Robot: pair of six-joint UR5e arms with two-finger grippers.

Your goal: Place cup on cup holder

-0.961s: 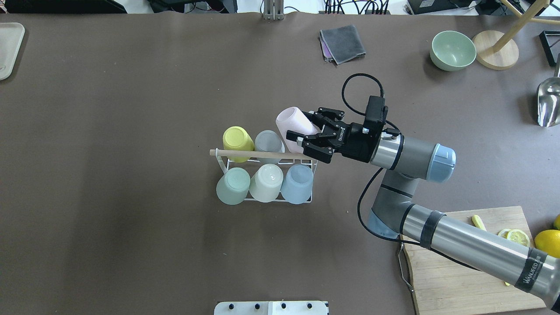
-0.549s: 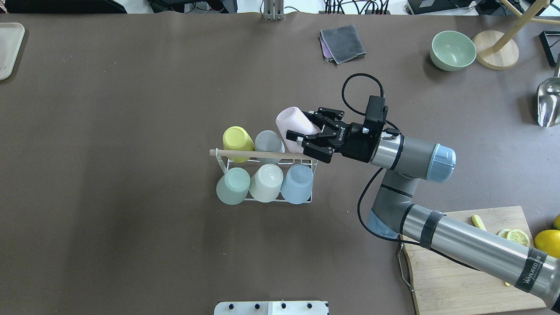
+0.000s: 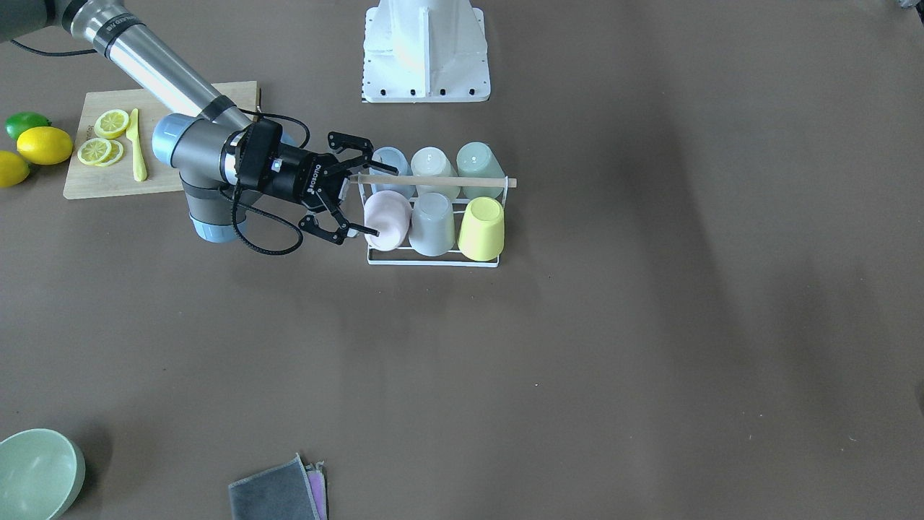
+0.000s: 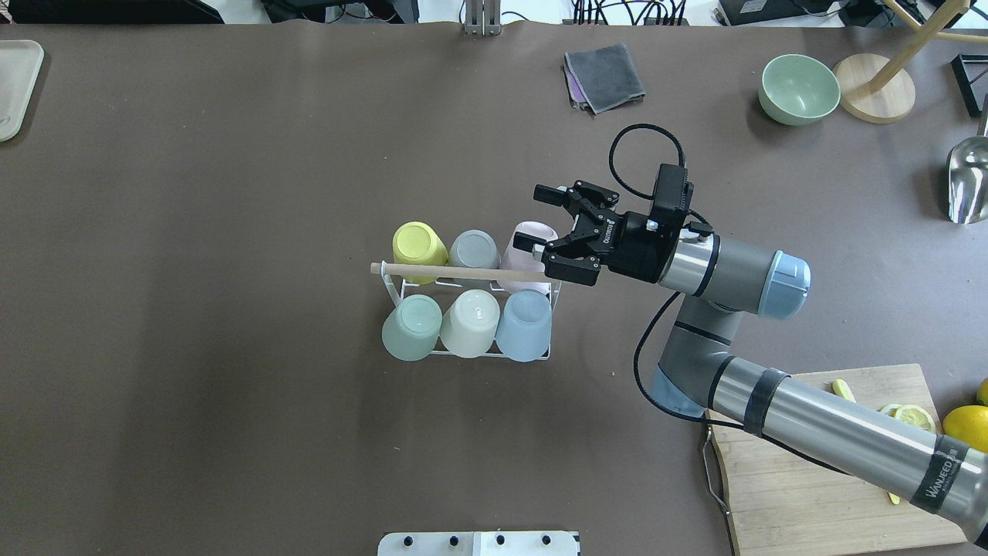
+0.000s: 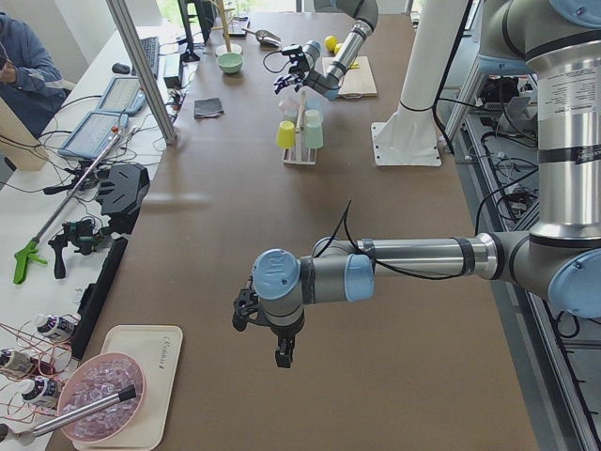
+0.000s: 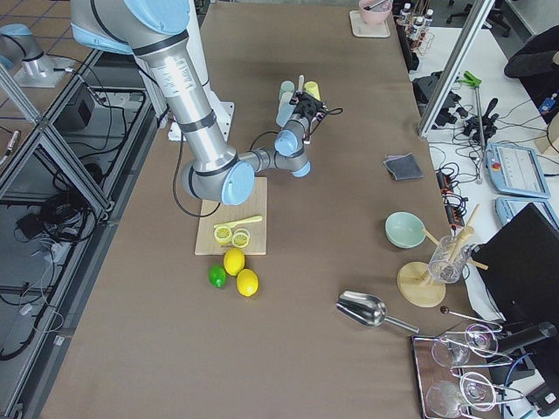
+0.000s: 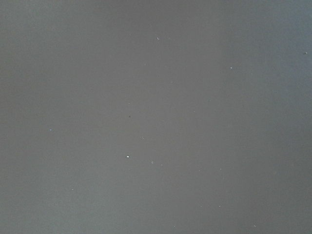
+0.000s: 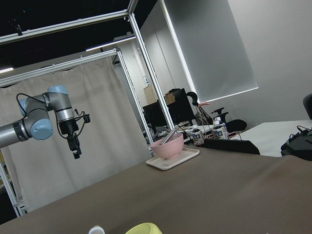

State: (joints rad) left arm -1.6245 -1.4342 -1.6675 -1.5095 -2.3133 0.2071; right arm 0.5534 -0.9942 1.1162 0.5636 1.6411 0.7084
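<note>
The brown desk (image 4: 231,232) carries the cup holder (image 4: 455,272) near its middle, a cutting board (image 4: 803,494), a green bowl (image 4: 799,89), a grey cloth (image 4: 606,76) and a metal scoop (image 4: 969,181).

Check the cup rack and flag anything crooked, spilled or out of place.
One thing stands out. All six cups sit upside down on the cup holder; the pink cup leans towards the right gripper, unlike the rest, and the right gripper is open by it.

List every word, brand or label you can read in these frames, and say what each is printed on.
"ROBOTIQ": white lettering on the body of the right gripper, seen upside down in the overhead view.
"WANJEED", as best it reads: on the black band around the right arm; the smaller line beneath is too small to read.
Script mark on the white tray: too blurred to read.
</note>
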